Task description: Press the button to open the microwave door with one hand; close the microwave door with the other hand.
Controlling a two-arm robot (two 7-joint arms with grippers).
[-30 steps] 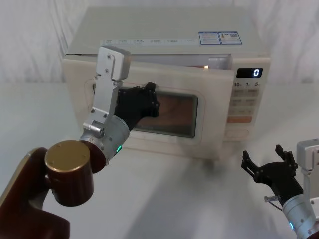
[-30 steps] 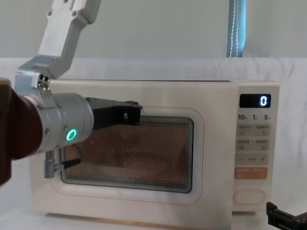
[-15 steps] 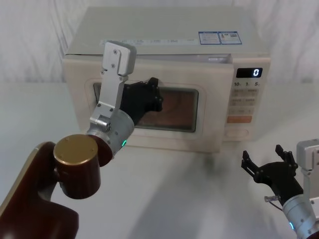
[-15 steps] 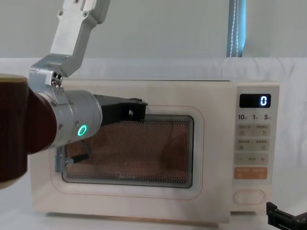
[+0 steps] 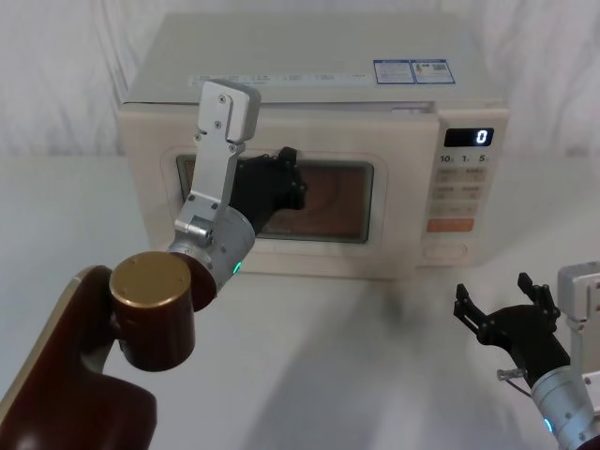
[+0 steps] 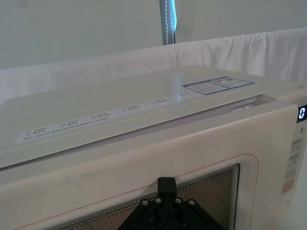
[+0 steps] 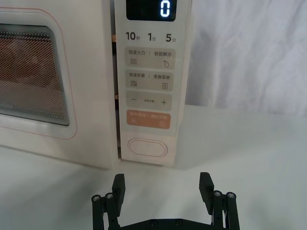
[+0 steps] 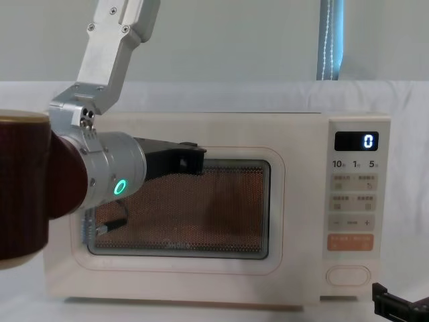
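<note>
Left black 2-finger gripper [image 5: 286, 178] presses against the large cream microwave door [image 5: 394, 202]'s dark window, finger spread hidden. Right gripper [image 7: 163, 189] hangs open, near the cream pill-shaped button [image 7: 147, 147].

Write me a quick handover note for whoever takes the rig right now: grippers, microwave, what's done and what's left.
Left gripper: pressed against the window of the microwave door, high on the glass.
Right gripper: open, empty, low over the table in front of the control panel, facing the button without touching it.
Door: nearly shut; a thin gap shows along its edge beside the panel and at the top. Display reads 0.
Done: door appears released and mostly pushed back.
Left: push the door fully home, then withdraw the left arm.
</note>
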